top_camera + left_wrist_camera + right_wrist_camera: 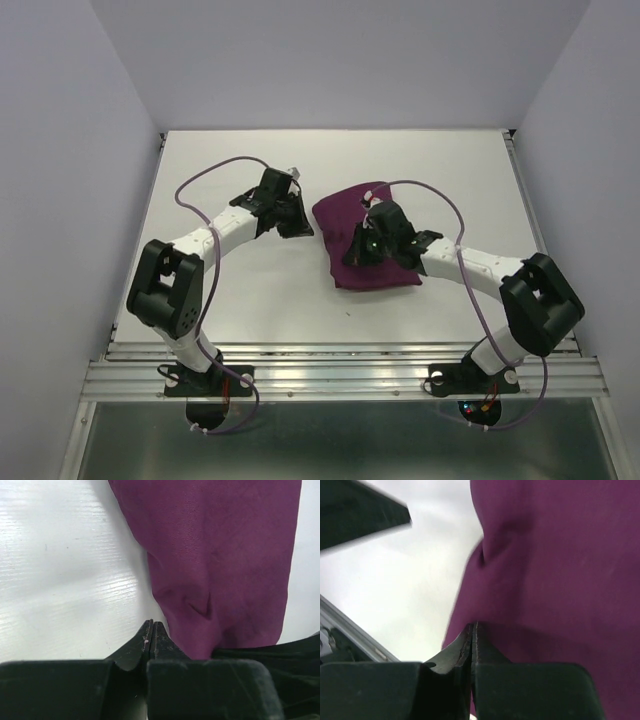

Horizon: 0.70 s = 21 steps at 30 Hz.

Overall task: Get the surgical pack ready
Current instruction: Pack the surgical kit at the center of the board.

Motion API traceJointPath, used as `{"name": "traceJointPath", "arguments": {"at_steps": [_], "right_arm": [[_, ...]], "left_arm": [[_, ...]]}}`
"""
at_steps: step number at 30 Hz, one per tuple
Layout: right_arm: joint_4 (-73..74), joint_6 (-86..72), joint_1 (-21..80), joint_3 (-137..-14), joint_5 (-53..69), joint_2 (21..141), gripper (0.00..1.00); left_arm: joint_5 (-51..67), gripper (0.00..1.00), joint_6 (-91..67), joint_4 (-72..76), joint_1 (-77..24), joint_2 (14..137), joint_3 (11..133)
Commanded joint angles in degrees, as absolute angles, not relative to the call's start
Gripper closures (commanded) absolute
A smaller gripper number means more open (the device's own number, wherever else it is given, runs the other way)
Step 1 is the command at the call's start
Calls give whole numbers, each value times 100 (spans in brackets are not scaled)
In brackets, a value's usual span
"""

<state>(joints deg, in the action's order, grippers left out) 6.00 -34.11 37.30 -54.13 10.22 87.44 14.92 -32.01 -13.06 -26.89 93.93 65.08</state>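
One purple cloth point(340, 215), two arms, two pairs of jaws, both closed.

The single purple cloth lies bunched on the white desk point(260, 290), a little toward 3 o'clock from the desk's middle. My left arm point(225, 228) reaches in from 7 o'clock. My left jaws sit at the cloth's 10 o'clock edge, pressed together on nothing, with their tips over bare desk just beside the fabric. My right arm point(480, 265) comes in from 4 o'clock. My right jaws are over the middle of the cloth, shut tight with their tips against the fabric, and I cannot tell whether a fold is caught between them. In both wrist views the cloth fills the side from 12 to 3 o'clock.
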Motion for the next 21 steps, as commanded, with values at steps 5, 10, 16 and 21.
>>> {"name": "traceJointPath", "arguments": {"at_steps": [5,10,16,21], "right_arm": [[96,-3516,4052,-4676,1460,9149,99],[334,-3314,4052,-4746,907,8369,99],[606,-3067,4052,-5001,861,8191,99],[431,-3243,4052,-4571,826,8393,99]], "left_arm": [[1573,100,-3208,-1248,-2689,9378,6530],[1608,100,-3199,-1196,-2689,9395,6565],[1775,100,-3243,-984,-2681,10131,7056],[1723,100,-3296,-932,-2663,10757,7558]]}}
